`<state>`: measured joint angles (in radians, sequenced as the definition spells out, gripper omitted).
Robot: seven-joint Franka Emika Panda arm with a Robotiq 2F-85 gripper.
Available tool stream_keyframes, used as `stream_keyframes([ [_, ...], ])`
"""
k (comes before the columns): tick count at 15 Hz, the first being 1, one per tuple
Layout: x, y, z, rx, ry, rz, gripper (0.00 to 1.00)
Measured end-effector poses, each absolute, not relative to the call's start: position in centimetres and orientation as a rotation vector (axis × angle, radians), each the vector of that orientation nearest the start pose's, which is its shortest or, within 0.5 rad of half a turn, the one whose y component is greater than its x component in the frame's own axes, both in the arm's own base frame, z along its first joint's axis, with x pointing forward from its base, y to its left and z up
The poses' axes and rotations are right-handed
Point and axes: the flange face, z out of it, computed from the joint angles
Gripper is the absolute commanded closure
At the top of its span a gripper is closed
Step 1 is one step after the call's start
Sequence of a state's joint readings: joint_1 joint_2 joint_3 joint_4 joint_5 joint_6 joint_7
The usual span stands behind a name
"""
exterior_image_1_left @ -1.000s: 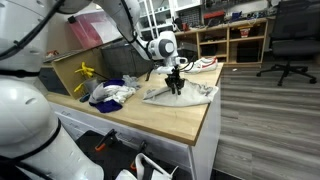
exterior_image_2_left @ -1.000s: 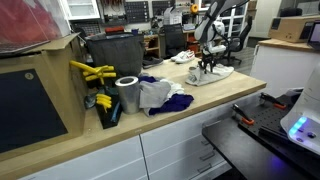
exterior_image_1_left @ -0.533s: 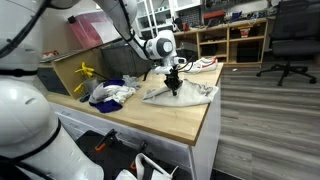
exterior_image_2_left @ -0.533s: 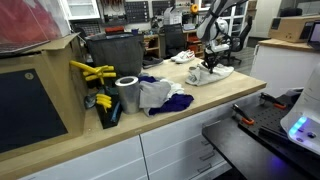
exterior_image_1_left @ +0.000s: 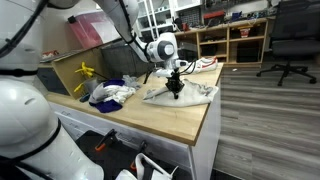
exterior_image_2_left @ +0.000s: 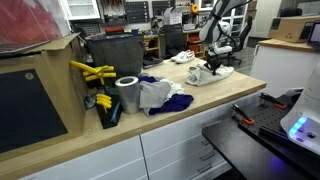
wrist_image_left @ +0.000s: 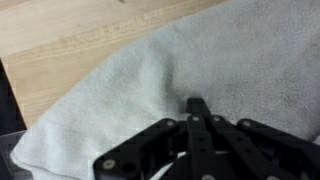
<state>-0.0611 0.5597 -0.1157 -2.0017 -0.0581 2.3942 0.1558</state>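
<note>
A white towel (exterior_image_1_left: 193,95) lies spread on the far end of the wooden workbench (exterior_image_1_left: 170,120); it also shows in an exterior view (exterior_image_2_left: 218,73). My gripper (exterior_image_1_left: 176,88) stands straight down on the towel's middle, also seen in an exterior view (exterior_image_2_left: 208,68). In the wrist view the gripper (wrist_image_left: 198,105) has its fingers pressed together at a raised fold of the towel (wrist_image_left: 120,90), which fills most of the picture. Bare wood (wrist_image_left: 70,40) shows beyond the towel's edge.
A heap of white and blue cloths (exterior_image_1_left: 110,92) (exterior_image_2_left: 160,96) lies mid-bench. Yellow clamps (exterior_image_2_left: 90,72), a silver roll (exterior_image_2_left: 127,93) and a dark bin (exterior_image_2_left: 115,50) stand near it. An office chair (exterior_image_1_left: 290,40) and shelves (exterior_image_1_left: 235,40) are beyond the bench.
The gripper has shifted only slightly over the towel and stays down on it. The towel and the other things have not visibly moved.
</note>
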Motion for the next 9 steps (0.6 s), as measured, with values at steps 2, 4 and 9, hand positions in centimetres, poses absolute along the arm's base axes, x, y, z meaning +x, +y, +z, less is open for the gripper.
stream_keyframes([
  [2,57.6,-10.3,16.3,-3.199,0.433,0.257,1.00],
  [4,57.2,-10.2,16.3,-3.201,0.414,0.247,1.00],
  [9,55.2,-9.3,16.2,-3.206,0.378,0.286,1.00],
])
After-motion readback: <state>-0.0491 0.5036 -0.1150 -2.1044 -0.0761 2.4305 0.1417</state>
